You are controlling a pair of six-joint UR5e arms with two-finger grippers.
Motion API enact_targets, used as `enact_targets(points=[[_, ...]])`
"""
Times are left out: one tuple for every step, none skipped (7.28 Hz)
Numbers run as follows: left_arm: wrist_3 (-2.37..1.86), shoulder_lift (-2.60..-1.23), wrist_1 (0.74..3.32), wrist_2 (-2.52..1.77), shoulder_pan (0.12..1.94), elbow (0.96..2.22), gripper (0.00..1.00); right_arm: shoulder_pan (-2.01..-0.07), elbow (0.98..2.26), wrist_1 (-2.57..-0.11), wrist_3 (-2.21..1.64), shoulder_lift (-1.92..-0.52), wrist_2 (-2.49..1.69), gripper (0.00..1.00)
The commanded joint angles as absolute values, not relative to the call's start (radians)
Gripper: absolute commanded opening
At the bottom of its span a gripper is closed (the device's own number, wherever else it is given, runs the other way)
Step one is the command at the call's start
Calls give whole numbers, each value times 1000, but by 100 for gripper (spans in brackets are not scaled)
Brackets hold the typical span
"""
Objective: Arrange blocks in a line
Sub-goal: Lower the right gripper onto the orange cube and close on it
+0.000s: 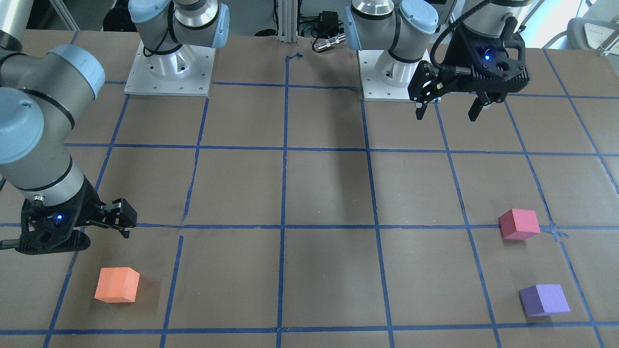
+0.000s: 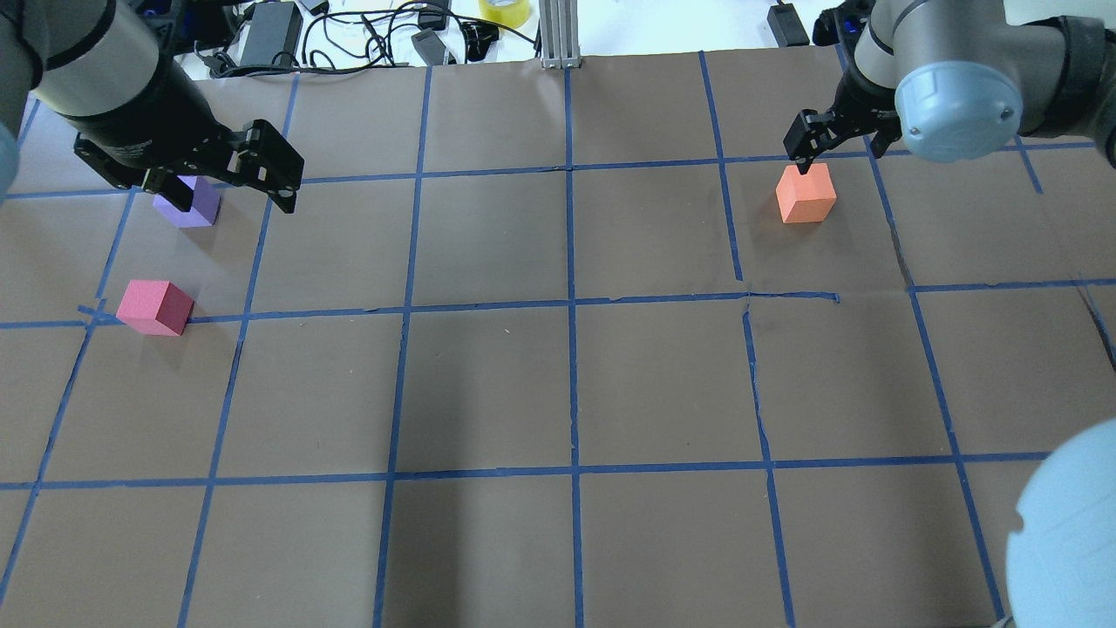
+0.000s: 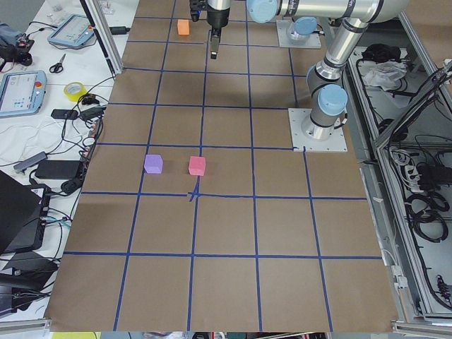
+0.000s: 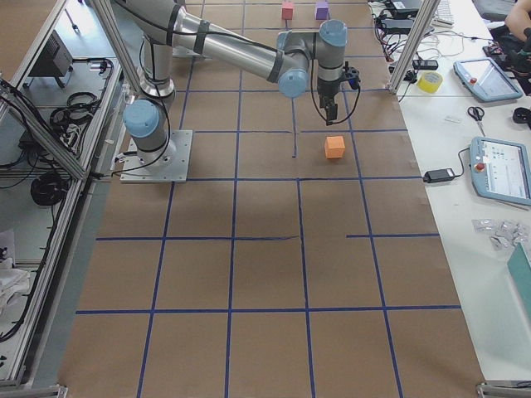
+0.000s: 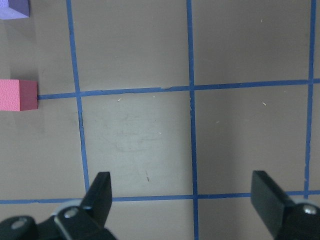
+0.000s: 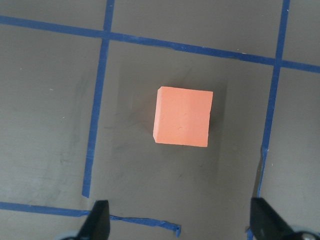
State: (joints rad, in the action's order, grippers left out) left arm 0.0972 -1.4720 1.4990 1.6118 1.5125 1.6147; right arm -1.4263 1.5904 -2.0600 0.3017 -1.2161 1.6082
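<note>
The orange block (image 2: 806,194) lies on the right half of the table; it also shows in the front view (image 1: 117,284) and centred in the right wrist view (image 6: 183,116). My right gripper (image 2: 815,139) hovers above it, open and empty, fingers (image 6: 97,220) apart. The pinkish-red block (image 2: 156,306) and the purple block (image 2: 187,205) lie close together at the left side. My left gripper (image 1: 447,115) is open and empty, held high. In the left wrist view the pinkish-red block (image 5: 17,94) and the purple block (image 5: 14,8) sit at the left edge.
Brown paper with a blue tape grid (image 2: 571,301) covers the table. The two arm bases (image 1: 169,72) (image 1: 394,77) stand at the robot's side. Cables, power bricks and a tape roll (image 2: 504,10) lie beyond the far edge, by an aluminium post (image 2: 558,35).
</note>
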Motion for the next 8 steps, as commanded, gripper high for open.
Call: enact_targets(points=[[115, -1447, 1503, 1603, 1511, 1620, 100, -1404, 1588, -2118, 331, -1149, 1560, 100], [82, -1445, 1505, 1582, 1514, 1611, 100, -1404, 1586, -2144, 334, -1123, 1546, 100], [81, -1439, 1505, 1588, 1514, 1612, 100, -1404, 1580, -2204, 336, -1074, 1548, 100], [86, -1437, 1505, 1595, 1514, 1609, 100, -1404, 1578, -2289, 340, -1028, 1548, 100], [90, -1424, 1506, 1601, 1513, 1618, 100, -1402, 1575, -2330, 385, -985, 1548, 100], [91, -1422, 1500, 1600, 1513, 1618, 100, -1402, 1575, -2347, 385, -968, 1546, 100], [91, -1417, 1500, 1601, 1513, 1620, 100, -1401, 1575, -2347, 390, -960, 1546, 100], [94, -1419, 1502, 1601, 1513, 1621, 100, -1401, 1577, -2347, 390, -950, 1548, 100]])
